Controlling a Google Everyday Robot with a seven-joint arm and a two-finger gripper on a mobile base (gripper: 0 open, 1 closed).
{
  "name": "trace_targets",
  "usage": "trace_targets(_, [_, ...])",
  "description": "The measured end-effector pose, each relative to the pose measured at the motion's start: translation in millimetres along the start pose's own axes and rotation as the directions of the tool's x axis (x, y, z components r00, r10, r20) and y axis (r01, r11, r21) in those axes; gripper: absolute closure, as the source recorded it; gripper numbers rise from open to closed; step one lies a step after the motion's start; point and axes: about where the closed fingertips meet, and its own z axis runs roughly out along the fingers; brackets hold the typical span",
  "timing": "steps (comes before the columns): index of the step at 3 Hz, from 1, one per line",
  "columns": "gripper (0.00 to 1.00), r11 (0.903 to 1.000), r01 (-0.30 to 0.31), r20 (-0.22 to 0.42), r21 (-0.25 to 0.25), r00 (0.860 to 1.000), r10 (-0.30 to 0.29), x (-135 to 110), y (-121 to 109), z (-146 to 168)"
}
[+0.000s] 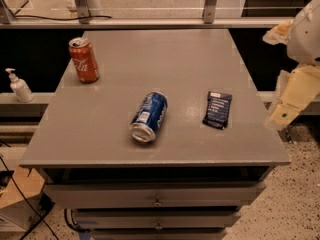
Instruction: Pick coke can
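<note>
Camera view shows you the tool (286,108) beside the tabletop (170,54), right of it, well apart from the upright coke can (84,60); its opening you cannot tell.

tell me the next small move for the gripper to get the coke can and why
Probably carry the gripper high across the table toward the coke can. The gripper hangs beyond the table's right edge, while the coke can stands upright near the far left corner in the camera view, with a blue can lying on its side and a dark packet between them.
</note>
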Motion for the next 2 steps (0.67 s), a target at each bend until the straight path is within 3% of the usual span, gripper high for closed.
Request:
trace_targets(1, [0.0,0.9989,0.036,0.2,-0.03,0.979,-0.029,-37.4,-2.0,24.2])
trace_targets(2, [0.0,0.9924,0.076,0.374,-0.098,0.927,-0.034,-87.2,-3.9,53.5])
